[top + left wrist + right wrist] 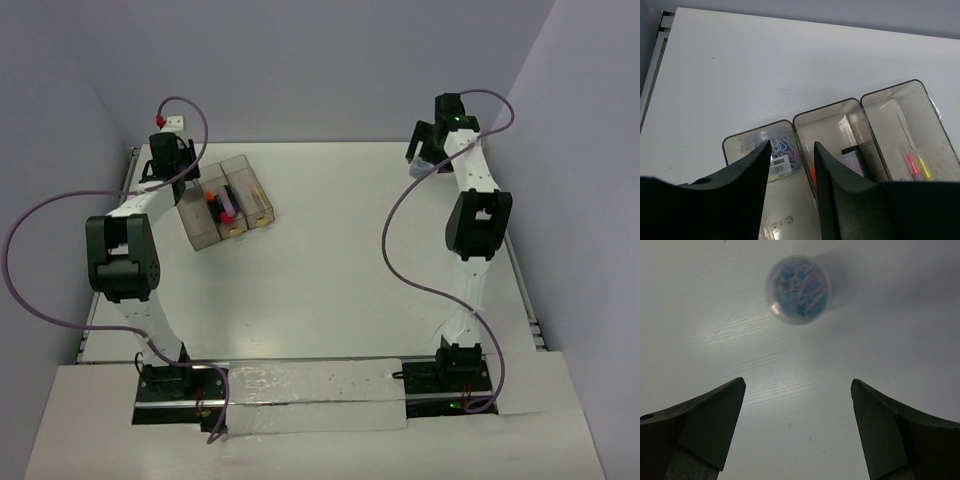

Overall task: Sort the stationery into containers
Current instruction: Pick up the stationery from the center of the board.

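clip tub (pixel 799 288): round, so no long axis for us to line up with
right gripper (pixel 797 385): spread wide, empty; tub's dead ahead of it, centred
nearer arm: right, we reckon; bins (pixel 197 230) sit well away from that gripper

Setting: white table boxed in by plain walls.
White matte table (pixel 340 290) fills the floor of the view. Pale grey-lilac back wall (pixel 320 60) stands at the far edge, with the left wall (pixel 40 130) and right wall (pixel 590 140) close on both sides. Metal rail (pixel 527 300) along the right table edge. Glossy strip (pixel 310 395) across the near edge. Light even and diffuse, shadows faint.
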You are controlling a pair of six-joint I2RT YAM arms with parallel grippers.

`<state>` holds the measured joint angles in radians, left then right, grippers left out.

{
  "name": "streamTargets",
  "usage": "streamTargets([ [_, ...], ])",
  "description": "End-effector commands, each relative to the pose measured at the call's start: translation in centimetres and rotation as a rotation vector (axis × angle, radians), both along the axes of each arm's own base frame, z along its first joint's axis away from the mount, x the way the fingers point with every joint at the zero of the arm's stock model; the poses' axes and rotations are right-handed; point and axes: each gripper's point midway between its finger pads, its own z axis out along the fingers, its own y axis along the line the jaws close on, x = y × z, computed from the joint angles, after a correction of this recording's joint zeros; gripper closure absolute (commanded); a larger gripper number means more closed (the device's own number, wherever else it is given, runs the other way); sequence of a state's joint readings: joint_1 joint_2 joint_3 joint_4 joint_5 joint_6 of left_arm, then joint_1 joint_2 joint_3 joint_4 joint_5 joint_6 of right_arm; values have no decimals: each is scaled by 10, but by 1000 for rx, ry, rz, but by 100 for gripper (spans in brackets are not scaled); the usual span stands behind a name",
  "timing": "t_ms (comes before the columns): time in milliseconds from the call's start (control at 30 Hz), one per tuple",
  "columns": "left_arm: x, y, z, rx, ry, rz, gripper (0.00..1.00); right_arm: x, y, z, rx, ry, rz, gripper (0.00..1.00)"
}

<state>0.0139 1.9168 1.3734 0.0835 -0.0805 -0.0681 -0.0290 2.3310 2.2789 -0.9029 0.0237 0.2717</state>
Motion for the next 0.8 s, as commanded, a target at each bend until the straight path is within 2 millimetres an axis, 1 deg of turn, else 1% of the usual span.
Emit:
streamTargets([
  [0,8,8,-5,34,19,22,53,34,-30,45,-65,-189,-37,6],
  [67,9,10,-11,29,33,32,53,46,-31,35,-75,-192,-17,6],
  [133,9,10,-13,25,40,33,52,53,-32,26,-78,-198,-15,5],
  [200,7,10,-17,24,53,34,53,59,-34,5,-85,-183,-24,4],
  [267,6,10,-16,33,55,32,53,62,-32,-16,-69,-162,-15,4],
  [300,6,11,-16,34,53,32,53,64,-28,-13,-52,-173,0,4],
  [333,5,13,-16,46,56,35,53,68,-22,-28,-30,-159,22,4],
  [367,5,15,-16,60,58,41,53,73,-9,-34,19,-168,76,4],
  [400,4,15,-16,65,60,41,53,77,-7,-33,12,-179,80,4],
  [433,4,16,-17,70,62,42,53,78,-4,-38,10,-173,88,4],
  [533,4,18,-20,70,70,45,53,84,-15,-45,-60,-182,31,3],
  [600,3,18,-24,51,80,47,53,84,-33,-52,-138,-167,-35,3],
  [700,6,16,-23,21,79,48,53,83,-39,-60,-198,-149,-43,5],
  [733,9,15,-22,14,75,43,53,85,-37,-60,-212,-154,-32,5],
  [767,11,14,-21,10,76,41,53,84,-34,-65,-214,-143,-20,6],
])
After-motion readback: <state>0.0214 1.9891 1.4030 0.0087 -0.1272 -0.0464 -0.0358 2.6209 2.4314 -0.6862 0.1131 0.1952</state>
